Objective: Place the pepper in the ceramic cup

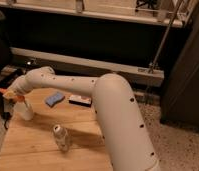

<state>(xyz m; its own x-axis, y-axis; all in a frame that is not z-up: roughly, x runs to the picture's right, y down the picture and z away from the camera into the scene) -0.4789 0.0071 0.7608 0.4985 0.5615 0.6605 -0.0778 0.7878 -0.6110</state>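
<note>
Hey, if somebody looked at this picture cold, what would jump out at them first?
The big white robot arm fills the middle, reaching left across the wooden table. At its far end, the gripper sits at the table's left edge with the orange pepper right above the white ceramic cup. A clear bottle stands alone nearer the front, with a blue sponge behind it.
</note>
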